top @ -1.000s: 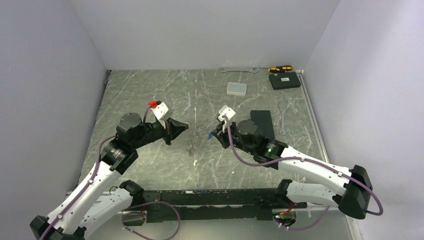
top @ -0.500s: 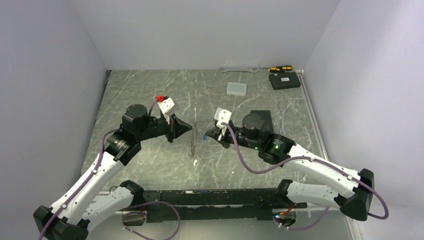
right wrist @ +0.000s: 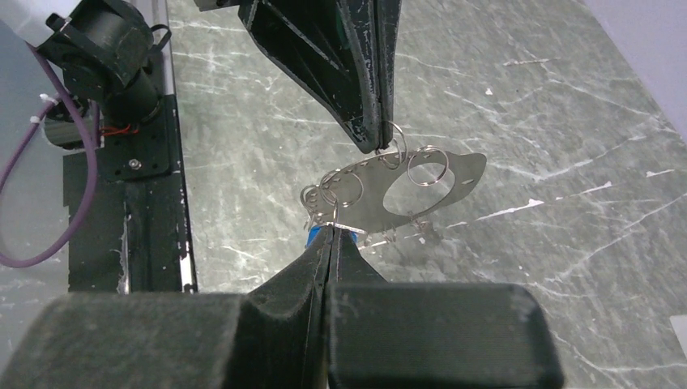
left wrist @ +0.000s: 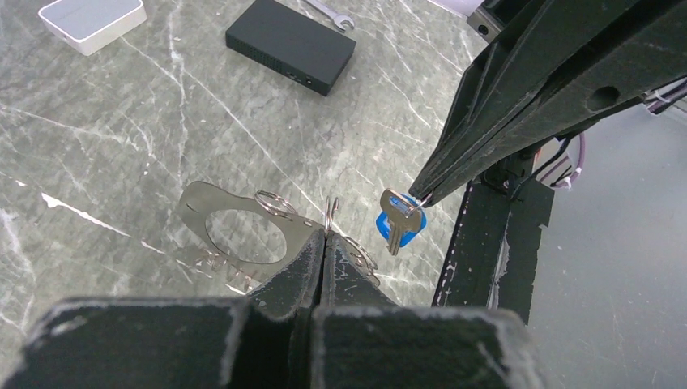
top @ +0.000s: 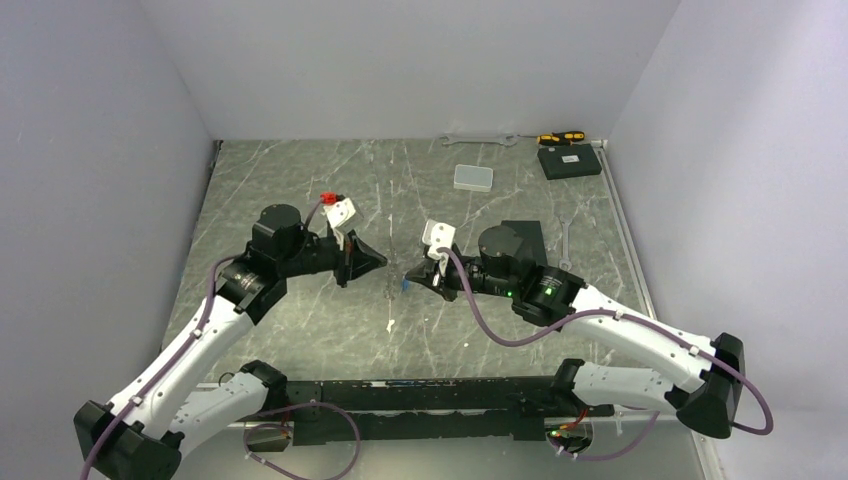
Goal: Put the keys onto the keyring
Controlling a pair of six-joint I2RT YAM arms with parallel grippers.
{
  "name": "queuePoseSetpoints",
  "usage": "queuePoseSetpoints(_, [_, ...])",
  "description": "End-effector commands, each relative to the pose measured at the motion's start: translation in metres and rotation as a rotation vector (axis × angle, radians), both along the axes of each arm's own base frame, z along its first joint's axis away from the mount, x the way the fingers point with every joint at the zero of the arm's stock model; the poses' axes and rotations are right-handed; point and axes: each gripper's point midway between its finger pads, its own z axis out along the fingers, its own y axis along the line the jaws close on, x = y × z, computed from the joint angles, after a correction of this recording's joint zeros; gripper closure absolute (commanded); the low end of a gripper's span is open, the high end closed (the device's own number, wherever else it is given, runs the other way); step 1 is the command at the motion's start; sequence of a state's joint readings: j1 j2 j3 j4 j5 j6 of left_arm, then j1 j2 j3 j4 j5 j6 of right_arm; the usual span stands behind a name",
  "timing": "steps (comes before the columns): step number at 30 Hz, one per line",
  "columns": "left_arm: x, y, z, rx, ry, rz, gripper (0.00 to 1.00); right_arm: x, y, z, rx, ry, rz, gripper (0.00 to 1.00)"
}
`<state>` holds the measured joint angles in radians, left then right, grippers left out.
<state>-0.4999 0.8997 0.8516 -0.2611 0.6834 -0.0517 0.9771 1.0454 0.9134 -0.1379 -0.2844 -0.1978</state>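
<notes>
Top view: fixed camera high behind the arm bases, looking down over the whole table (top: pixel 300 190) to the far wall. Left wrist view: close range, sighting along the left gripper (left wrist: pixel 324 237) toward the right gripper (left wrist: pixel 421 197). Right wrist view: the reverse, equally close. Both wrist views share the keyring (left wrist: pixel 193 207), seen from opposite sides, over the table's centre.

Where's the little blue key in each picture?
Top external: blue key, tiny, near the picture's middle.
Left wrist: right of centre, dangling from the right gripper.
Right wrist: blue sliver behind its own fingertips.
Shared landmark: left gripper.
</notes>
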Motion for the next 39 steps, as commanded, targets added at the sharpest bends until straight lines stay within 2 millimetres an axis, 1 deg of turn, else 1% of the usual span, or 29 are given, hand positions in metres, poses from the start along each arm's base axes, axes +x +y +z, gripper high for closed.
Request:
queuePoseSetpoints(1, [-0.009, -0.004, 0.027, -0.029, -0.133, -0.096, 1.00, 0.003, 0.007, 0.028, 0.075, -0.003, 0.007, 1.00])
queuePoseSetpoints(4, [-0.014, -0.003, 0.027, -0.028, -0.180, -0.122, 1.00, 0.006, 0.009, 0.031, 0.086, 0.022, 0.013, 1.00])
queuePoseSetpoints(8, [-0.009, 0.003, 0.025, -0.025, -0.239, -0.075, 1.00, 0.003, 0.014, 0.036, 0.110, 0.052, 0.034, 1.00])
queuePoseSetpoints(13, [0.001, 0.012, 0.024, -0.032, -0.287, 0.024, 1.00, 0.002, 0.019, 0.041, 0.121, 0.089, 0.047, 1.00])
queuePoseSetpoints(20, [0.011, 0.017, 0.014, 0.028, -0.294, 0.058, 1.00, 0.003, 0.025, 0.044, 0.126, 0.098, 0.064, 1.00])
queuePoseSetpoints(24, [0.016, 0.019, 0.012, 0.037, -0.277, 0.090, 1.00, 0.009, 0.030, 0.044, 0.128, 0.092, 0.052, 1.00])
queuePoseSetpoints(29, [0.021, 0.019, 0.010, 0.047, -0.250, 0.113, 1.00, 0.024, 0.036, 0.046, 0.136, 0.084, -0.004, 1.00])
queuePoseSetpoints(32, [0.024, 0.021, 0.009, 0.053, -0.246, 0.130, 1.00, 0.030, 0.040, 0.046, 0.133, 0.087, -0.019, 1.00])
queuePoseSetpoints(35, [0.023, 0.021, 0.009, 0.052, -0.244, 0.126, 1.00, 0.034, 0.042, 0.045, 0.126, 0.089, -0.033, 1.00])
queuePoseSetpoints(39, [0.021, 0.020, 0.008, 0.064, -0.231, 0.113, 1.00, 0.041, 0.040, 0.042, 0.098, 0.067, -0.061, 1.00])
